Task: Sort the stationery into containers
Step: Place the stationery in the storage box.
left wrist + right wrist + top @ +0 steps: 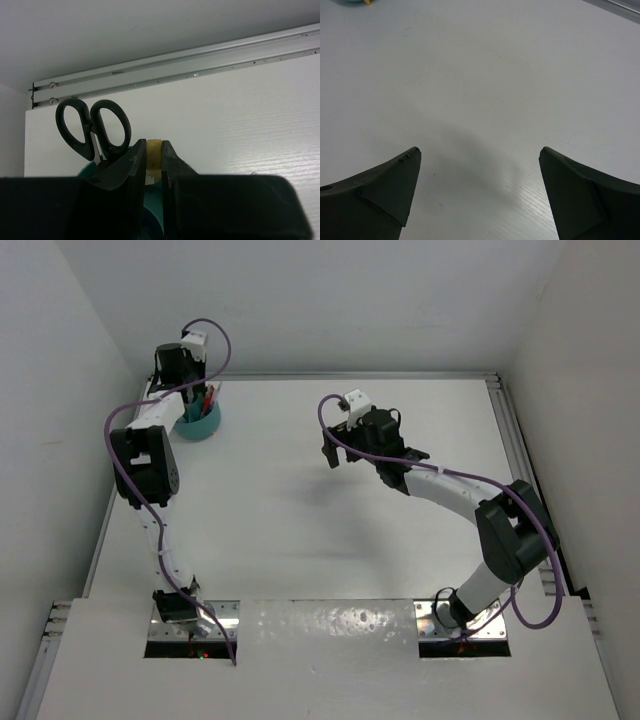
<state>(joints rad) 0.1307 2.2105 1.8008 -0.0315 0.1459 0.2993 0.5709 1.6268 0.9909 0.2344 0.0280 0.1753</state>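
Note:
My left gripper [188,400] hangs over the round teal organiser [203,426] at the back left of the table. In the left wrist view its jaws [153,146] are shut on the beige block [154,155], just above the organiser [151,207]. A black-handled pair of scissors [93,128] stands handles-up in the organiser, left of the fingers. Red and blue pens [208,397] stick up from it too. My right gripper [335,447] is open and empty above bare table near the middle [480,150]. The tape ring and the bottle are not visible.
An aluminium rail [175,64] runs along the table's back edge just behind the organiser, with the white wall above it. Another rail [511,445] lines the right edge. The organiser's rim [350,1] shows at the top left of the right wrist view.

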